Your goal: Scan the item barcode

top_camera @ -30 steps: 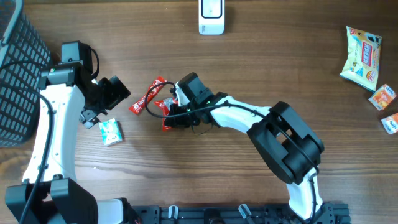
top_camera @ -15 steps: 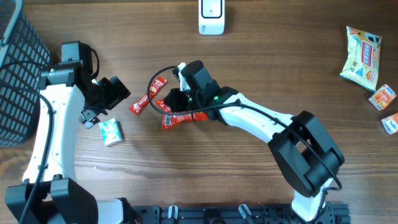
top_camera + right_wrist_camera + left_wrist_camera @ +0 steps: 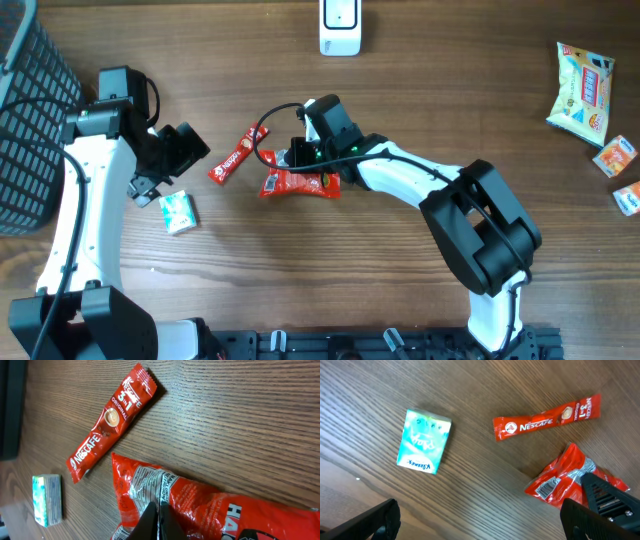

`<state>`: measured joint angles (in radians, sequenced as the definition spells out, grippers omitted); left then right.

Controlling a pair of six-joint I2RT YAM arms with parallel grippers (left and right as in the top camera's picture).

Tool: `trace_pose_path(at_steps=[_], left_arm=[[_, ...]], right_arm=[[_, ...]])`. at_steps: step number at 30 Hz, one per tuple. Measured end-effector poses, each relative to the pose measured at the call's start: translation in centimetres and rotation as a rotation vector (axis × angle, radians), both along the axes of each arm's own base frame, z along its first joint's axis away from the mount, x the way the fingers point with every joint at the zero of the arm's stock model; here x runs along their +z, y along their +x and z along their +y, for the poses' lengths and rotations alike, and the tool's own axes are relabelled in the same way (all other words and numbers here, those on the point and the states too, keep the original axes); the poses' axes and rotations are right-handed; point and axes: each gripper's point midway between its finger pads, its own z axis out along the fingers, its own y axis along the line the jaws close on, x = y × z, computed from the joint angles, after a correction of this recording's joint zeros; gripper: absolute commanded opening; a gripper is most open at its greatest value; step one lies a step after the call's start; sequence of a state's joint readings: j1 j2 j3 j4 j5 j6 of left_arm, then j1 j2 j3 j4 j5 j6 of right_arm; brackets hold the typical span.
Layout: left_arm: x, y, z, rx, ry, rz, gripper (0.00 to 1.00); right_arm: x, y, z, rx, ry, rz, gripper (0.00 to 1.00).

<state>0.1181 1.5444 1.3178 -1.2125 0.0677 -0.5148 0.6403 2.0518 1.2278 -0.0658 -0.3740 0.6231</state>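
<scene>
Red packet (image 3: 300, 185) shifted rightward mid-surface, right jaws clenched on its far edge, left jaws released, one Nescafé stick (image 3: 238, 152), one teal pack (image 3: 178, 211) left, one scanner (image 3: 340, 27) far, one yellow bag (image 3: 581, 88), two small packs (image 3: 614, 156) right.

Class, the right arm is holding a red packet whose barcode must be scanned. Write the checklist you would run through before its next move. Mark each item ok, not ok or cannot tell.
1. Right gripper shut on the red packet: ok.
2. Barcode showing and not covered by the gripper: ok. It faces up at one end of the packet in the left wrist view.
3. White scanner with nothing lying on it: ok.
4. Nescafe stick apart from the packet: ok.
5. Left gripper open and off the packet: ok.
6. Packet lifted off the wood: cannot tell.
</scene>
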Motion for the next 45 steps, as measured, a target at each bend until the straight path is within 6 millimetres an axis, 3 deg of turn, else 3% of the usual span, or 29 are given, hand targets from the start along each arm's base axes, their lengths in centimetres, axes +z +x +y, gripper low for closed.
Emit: trace_pose_path(at_steps=[3,6,9,10,14,16,18,21,27,31,36,45], left_arm=[[0.0,-0.1,0.0,0.000,-0.001,0.006,1.00],[0.0,-0.2,0.0,0.000,-0.001,0.008,1.00],[0.0,-0.2,0.0,0.000,-0.001,0.009,1.00],[0.0,-0.3,0.0,0.000,-0.001,0.011,1.00],[0.0,-0.2,0.0,0.000,0.000,0.007,1.00],[0.0,0.1,0.0,0.000,0.001,-0.004,1.00],[0.1,0.4,0.1,0.000,0.004,-0.015,1.00],[0.1,0.7,0.1,0.001,0.007,-0.029,1.00],[0.2,1.3,0.2,0.001,0.010,-0.053,1.00],[0.2,1.4,0.2,0.001,0.010,-0.057,1.00],[0.2,1.4,0.2,0.001,0.010,-0.057,1.00],[0.5,1.9,-1.2,-0.059,-0.065,-0.086,1.00]], right_arm=[[0.2,-0.1,0.1,0.008,0.004,-0.003,0.12],[1.7,-0.3,-0.2,0.025,0.001,-0.024,0.21],[5.8,0.0,-1.4,0.014,0.008,-0.083,0.38],[6.9,0.1,-2.1,0.007,0.003,-0.099,0.50],[11.0,1.1,-6.2,-0.075,-0.021,-0.143,0.79],[11.5,1.7,-8.6,-0.118,-0.050,-0.135,0.92],[10.6,2.0,-11.3,-0.164,-0.095,-0.091,0.99],[9.3,2.0,-14.5,-0.188,-0.163,-0.043,0.99],[8.0,1.5,-17.1,-0.103,-0.246,-0.065,1.00],[6.9,0.9,-17.2,-0.071,-0.256,-0.065,1.00],[6.5,0.9,-16.0,-0.027,-0.187,-0.099,1.00],[5.5,2.2,-15.1,-0.103,-0.112,-0.077,1.00]])
